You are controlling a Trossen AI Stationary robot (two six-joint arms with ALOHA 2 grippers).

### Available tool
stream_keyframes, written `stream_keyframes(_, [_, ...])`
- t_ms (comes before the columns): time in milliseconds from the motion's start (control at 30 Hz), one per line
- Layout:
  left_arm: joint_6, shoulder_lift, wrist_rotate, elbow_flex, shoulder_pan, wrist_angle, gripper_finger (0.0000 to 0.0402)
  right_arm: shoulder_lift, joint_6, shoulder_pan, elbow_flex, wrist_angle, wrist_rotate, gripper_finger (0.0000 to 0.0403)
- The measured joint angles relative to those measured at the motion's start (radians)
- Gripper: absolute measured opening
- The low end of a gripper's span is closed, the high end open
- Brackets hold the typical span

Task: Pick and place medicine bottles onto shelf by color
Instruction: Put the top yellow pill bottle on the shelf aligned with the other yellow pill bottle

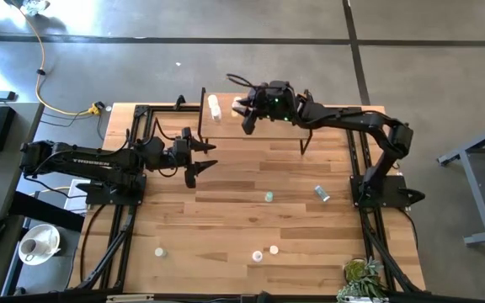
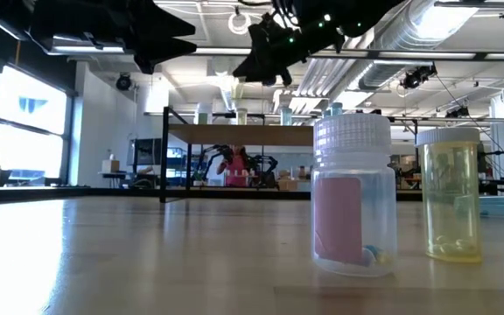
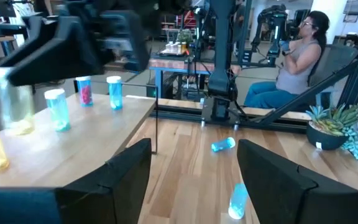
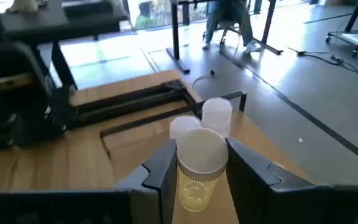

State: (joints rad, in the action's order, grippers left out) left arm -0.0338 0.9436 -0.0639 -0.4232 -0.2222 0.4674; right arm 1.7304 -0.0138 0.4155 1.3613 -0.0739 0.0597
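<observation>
Yellow bottle (image 4: 197, 171) held in right gripper (image 4: 197, 177) fingers; lower upright beside shelf (image 1: 259, 133) bottles upper-centre; left gripper (image 1: 199, 160) fingers wide.

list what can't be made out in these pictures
- Shelf, high view: the right arm covers part of it, hiding some of its bottles.
- Bottle in the right gripper, right wrist view: base in view, but contact with the shelf is unclear.
- Table bottles, high view: too small to tell colours surely.
- Left gripper: open, empty.
</observation>
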Motion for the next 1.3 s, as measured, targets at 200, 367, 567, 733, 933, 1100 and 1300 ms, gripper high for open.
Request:
stream_keyframes(200, [-0.007,0.000,0.000,0.000,0.001,-0.007,0.0229,0.055,-0.013,0.010,0.000,0.008,0.001,0.0103])
stream_keyframes(367, [-0.005,0.000,0.000,0.000,0.001,-0.008,0.0229,0.069,-0.013,0.010,0.000,0.019,-0.003,0.0103])
stream_keyframes(567, [0.003,0.000,-0.001,0.000,0.000,-0.007,0.0229,0.069,-0.007,0.009,0.000,0.075,-0.004,0.0103])
stream_keyframes(733, [0.003,0.000,-0.008,0.000,0.000,-0.007,0.0229,0.069,-0.004,0.009,0.000,0.088,-0.004,0.0103])
stream_keyframes(933, [0.002,0.000,-0.011,0.000,0.000,-0.007,0.0229,0.069,0.013,0.009,0.000,0.101,-0.004,0.0103])
stream_keyframes(1100, [0.002,0.000,-0.011,0.000,0.000,-0.007,0.0229,0.069,0.014,0.009,0.000,0.101,-0.004,0.0104])
stream_keyframes(1300, [0.002,0.000,-0.011,0.000,0.000,-0.007,0.0229,0.069,0.014,0.009,0.000,0.101,-0.004,0.0129])
